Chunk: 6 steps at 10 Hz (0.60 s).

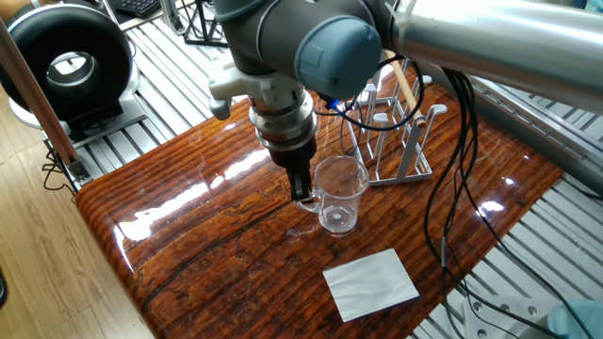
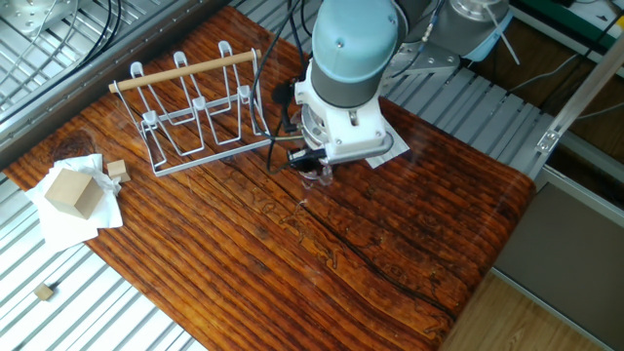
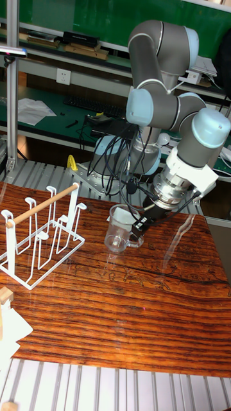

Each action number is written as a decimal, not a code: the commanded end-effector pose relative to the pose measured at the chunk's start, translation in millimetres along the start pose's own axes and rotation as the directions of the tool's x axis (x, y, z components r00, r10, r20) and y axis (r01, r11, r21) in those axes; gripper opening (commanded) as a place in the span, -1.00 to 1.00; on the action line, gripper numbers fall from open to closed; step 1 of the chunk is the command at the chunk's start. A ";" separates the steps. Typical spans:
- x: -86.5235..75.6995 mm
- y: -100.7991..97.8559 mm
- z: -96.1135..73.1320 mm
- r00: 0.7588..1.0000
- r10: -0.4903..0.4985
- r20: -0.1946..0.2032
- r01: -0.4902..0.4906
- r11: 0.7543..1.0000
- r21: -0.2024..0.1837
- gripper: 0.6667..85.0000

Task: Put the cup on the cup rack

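The cup (image 3: 120, 229) hangs clear of the table (image 3: 128, 314) in the tall fixed view, upright, its base just above the wood; it is well to the right of the cup rack (image 3: 40, 236), with open board between them. The gripper (image 3: 142, 224) is closed on the cup's handle, on its right side, so the glass hangs to the left of the fingers and slightly below them. To do this carry well, I would lift higher before travelling left, so the base clears the pegs and the wooden rod (image 3: 42, 204); the glass must be turned mouth down over a peg; a one-sided handle grip on smooth glass could slip, so move slowly.
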State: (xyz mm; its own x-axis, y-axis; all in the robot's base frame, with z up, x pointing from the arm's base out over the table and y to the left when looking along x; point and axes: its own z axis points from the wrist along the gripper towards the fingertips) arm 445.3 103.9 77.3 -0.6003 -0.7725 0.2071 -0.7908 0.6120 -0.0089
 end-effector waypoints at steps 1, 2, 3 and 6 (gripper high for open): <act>-6.2 -0.2 -7.7 1.000 0.010 0.020 -0.010 1.000 0.004 -0.98; -7.9 -2.1 -0.4 0.999 0.001 0.035 -0.001 1.000 -0.002 -0.98; -12.1 -0.3 1.9 0.999 0.002 0.051 -0.002 1.000 -0.009 -0.98; -8.8 -4.6 0.3 1.000 0.004 0.020 -0.004 1.000 0.004 -0.98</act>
State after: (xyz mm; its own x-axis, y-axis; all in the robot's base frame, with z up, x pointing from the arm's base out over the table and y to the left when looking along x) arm 451.9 107.9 74.7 -0.6029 -0.7764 0.1838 -0.7912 0.6115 -0.0124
